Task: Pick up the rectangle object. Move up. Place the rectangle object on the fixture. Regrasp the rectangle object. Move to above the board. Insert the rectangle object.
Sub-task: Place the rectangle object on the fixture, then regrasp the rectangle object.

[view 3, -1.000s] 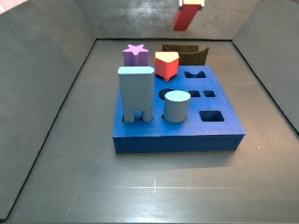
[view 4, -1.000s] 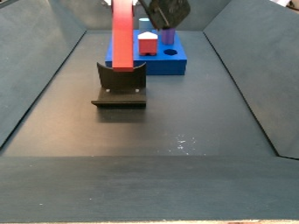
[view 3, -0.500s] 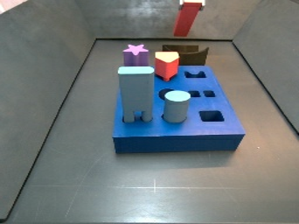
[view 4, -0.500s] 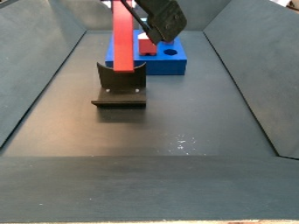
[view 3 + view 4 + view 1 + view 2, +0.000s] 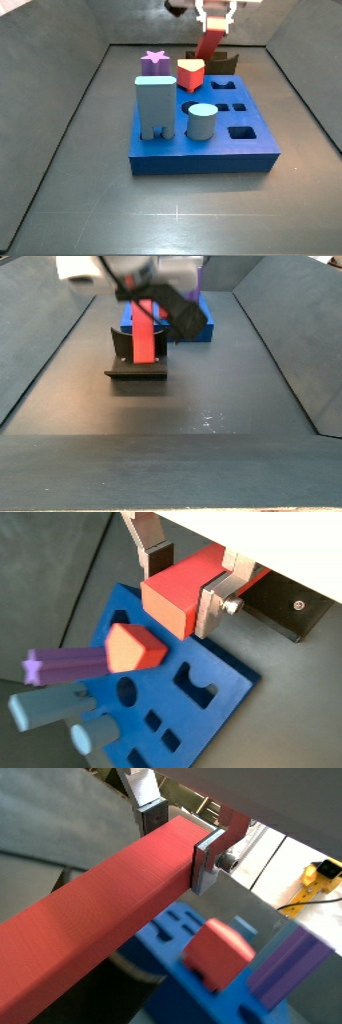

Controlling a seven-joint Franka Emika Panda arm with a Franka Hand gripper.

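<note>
The arm reaches down from above at the far end of the board (image 5: pixel 207 140), with the gripper (image 5: pixel 187 584) hanging over the fixture (image 5: pixel 138 356). Its two silver fingers (image 5: pixel 210 856) are clamped on the sides of the rectangle object (image 5: pixel 100 933), one plate flat against each long face near the upper end. In a side view the rectangle object (image 5: pixel 210 42) hangs a little tilted below the gripper (image 5: pixel 214 14), its lower end just over the fixture (image 5: pixel 222 63) behind the board; whether it touches the fixture cannot be told. On the board stand four pieces: one tall light-blue block (image 5: pixel 154 106), one light-blue cylinder (image 5: pixel 201 121), one purple star piece (image 5: pixel 154 60) and one short red piece with a yellow top (image 5: pixel 191 73). There is one board, one fixture and one rectangle object.
</note>
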